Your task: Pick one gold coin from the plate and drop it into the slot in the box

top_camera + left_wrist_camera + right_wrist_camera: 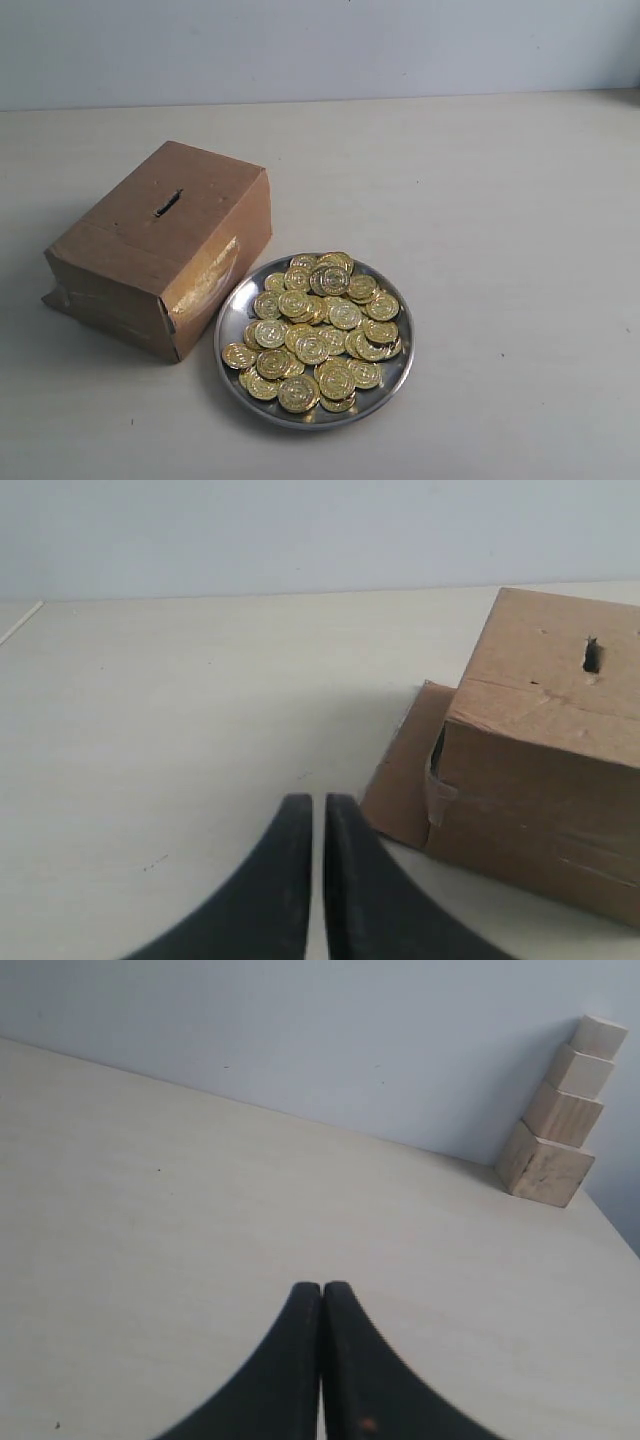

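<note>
plate (pixel 236 305): full of gold coins (pixel 315 335), on surface (pixel 500 250), just beside box (pixel 150 250) | slot (pixel 167 203): on box top | left gripper (pixel 311 810): almost closed, empty, near box | right gripper (pixel 321 1295): closed, empty

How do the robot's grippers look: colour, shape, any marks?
Both the left gripper and the right gripper have two matte black fingers curving inward to narrow rounded tips. One right finger bears a small reddish spot. No cables show.

No lettering can be read anywhere; the gold coins (pixel 320 330) bear embossed marks too small to tell.
</note>
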`<action>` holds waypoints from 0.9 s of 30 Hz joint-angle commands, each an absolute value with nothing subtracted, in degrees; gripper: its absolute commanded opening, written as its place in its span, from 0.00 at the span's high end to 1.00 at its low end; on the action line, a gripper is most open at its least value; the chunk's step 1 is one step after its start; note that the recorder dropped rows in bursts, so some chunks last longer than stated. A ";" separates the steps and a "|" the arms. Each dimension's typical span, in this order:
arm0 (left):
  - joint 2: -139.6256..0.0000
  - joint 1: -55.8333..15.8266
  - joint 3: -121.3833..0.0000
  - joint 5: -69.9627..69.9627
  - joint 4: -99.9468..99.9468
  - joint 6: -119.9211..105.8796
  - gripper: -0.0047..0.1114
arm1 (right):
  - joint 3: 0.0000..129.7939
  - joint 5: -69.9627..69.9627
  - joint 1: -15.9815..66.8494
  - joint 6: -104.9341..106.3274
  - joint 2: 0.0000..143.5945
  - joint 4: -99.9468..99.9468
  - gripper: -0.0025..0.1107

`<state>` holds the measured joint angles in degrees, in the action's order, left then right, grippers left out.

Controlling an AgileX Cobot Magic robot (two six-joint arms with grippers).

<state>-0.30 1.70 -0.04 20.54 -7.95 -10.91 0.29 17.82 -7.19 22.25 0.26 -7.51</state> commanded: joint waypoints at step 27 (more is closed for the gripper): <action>0.00 1.71 0.00 20.26 -8.34 -10.01 0.96 | 0.00 17.71 -6.98 8.87 0.00 -7.50 0.98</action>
<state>-0.30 1.70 -0.04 20.54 -7.95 -10.47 0.29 18.15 -7.19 9.17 0.26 -7.51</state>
